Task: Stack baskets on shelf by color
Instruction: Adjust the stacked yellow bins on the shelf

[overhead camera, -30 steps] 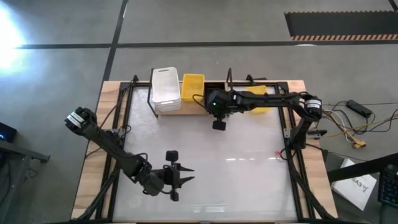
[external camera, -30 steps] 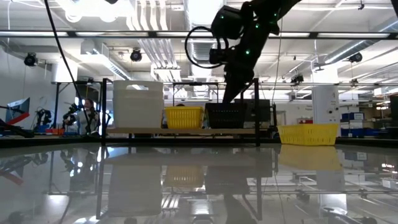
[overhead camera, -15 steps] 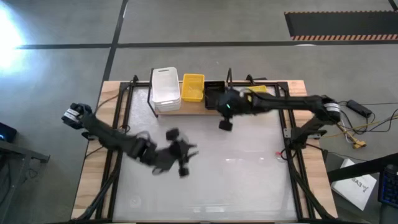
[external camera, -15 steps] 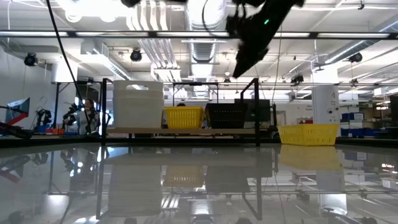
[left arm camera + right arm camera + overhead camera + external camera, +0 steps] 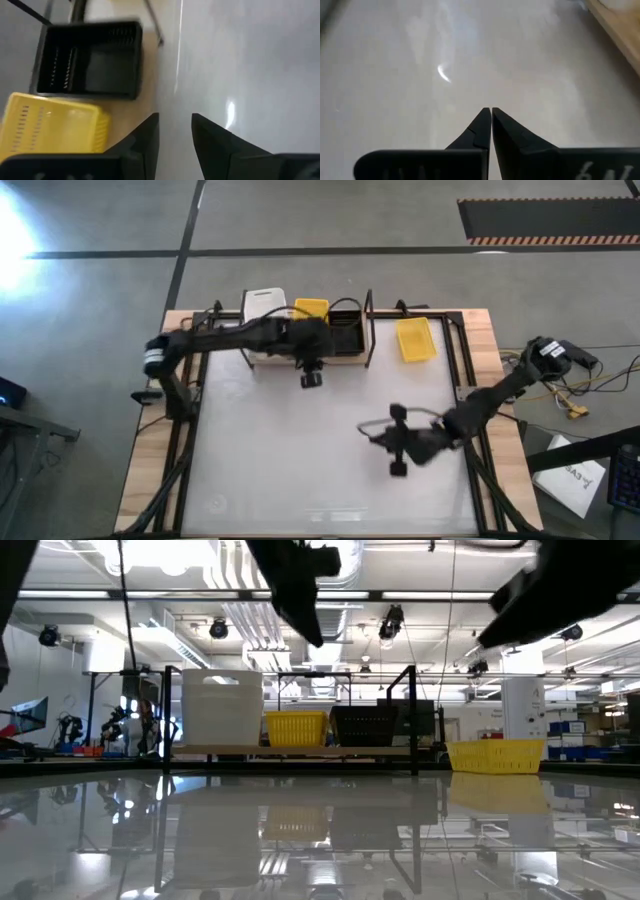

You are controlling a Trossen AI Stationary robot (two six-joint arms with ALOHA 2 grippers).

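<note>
White tabletop [image 5: 300, 450]: left gripper [image 5: 174, 131] parted, empty; right gripper [image 5: 487, 125] clenched, empty

Counted across high, low and left wrist views:

- shelf [image 5: 300, 358]: one, wooden plank in black wire frame.
- white baskets [image 5: 262, 303]: one stack on shelf; number within stack not readable.
- yellow baskets: two places, one on shelf [image 5: 311, 308], one off shelf on table [image 5: 415, 340]; stacking within either not readable.
- black baskets [image 5: 90, 58]: one spot on shelf; depth of stack not readable.
- arms: two; grippers: two, left gripper [image 5: 174, 132], right gripper [image 5: 487, 125].
</note>
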